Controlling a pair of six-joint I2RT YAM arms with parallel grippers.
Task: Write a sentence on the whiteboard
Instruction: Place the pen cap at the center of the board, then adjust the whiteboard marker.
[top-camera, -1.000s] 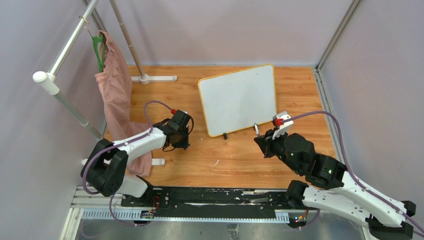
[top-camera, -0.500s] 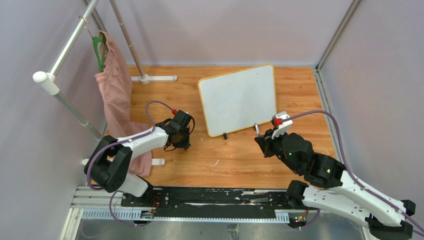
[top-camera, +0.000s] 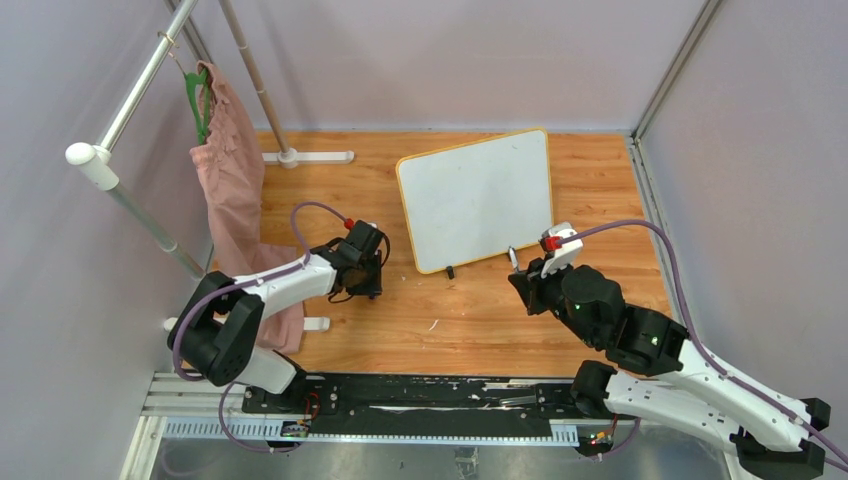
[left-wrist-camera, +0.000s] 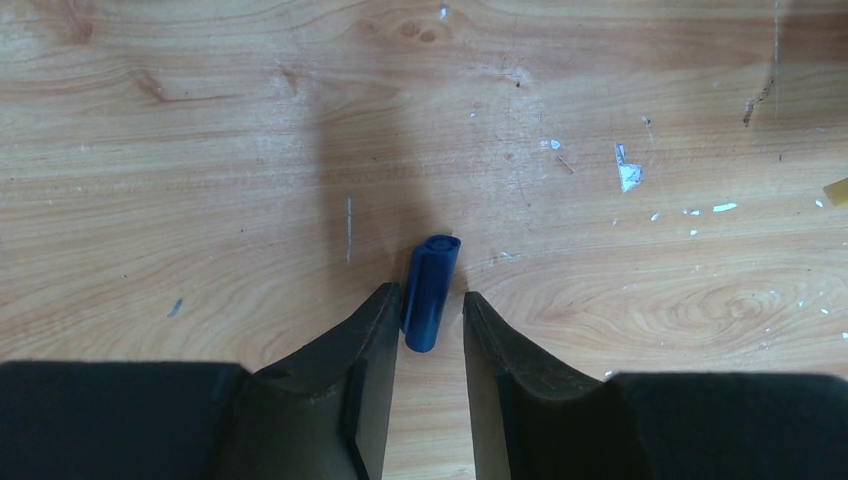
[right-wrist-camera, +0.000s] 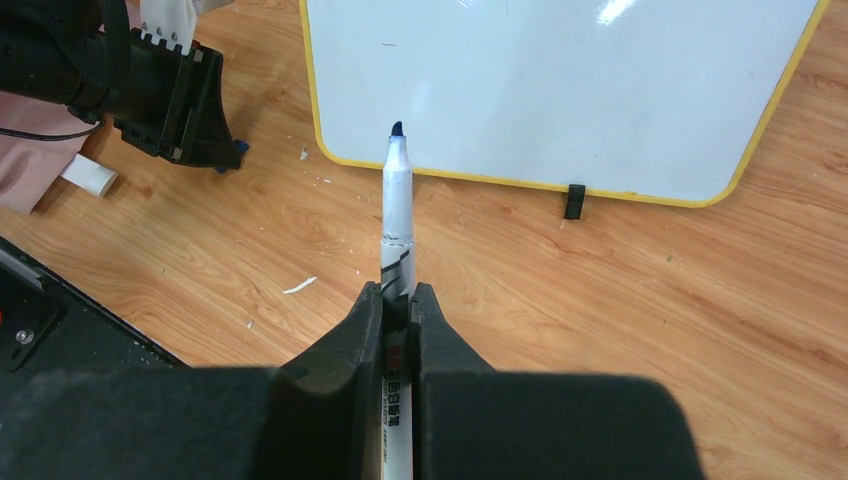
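Whiteboard (top-camera: 478, 198), glossy white, yellow-rimmed: blank; all writing left.
Right fingers (right-wrist-camera: 355, 350): gripping white uncapped marker (right-wrist-camera: 397, 215).
Left fingers (left-wrist-camera: 365, 340): parted around blue cap (left-wrist-camera: 431, 292).

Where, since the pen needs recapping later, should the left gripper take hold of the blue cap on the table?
Across its round sides at mid-length, coming straight down. The blue cap lies flat on the wood, its long axis parallel to the open fingers of the left gripper.
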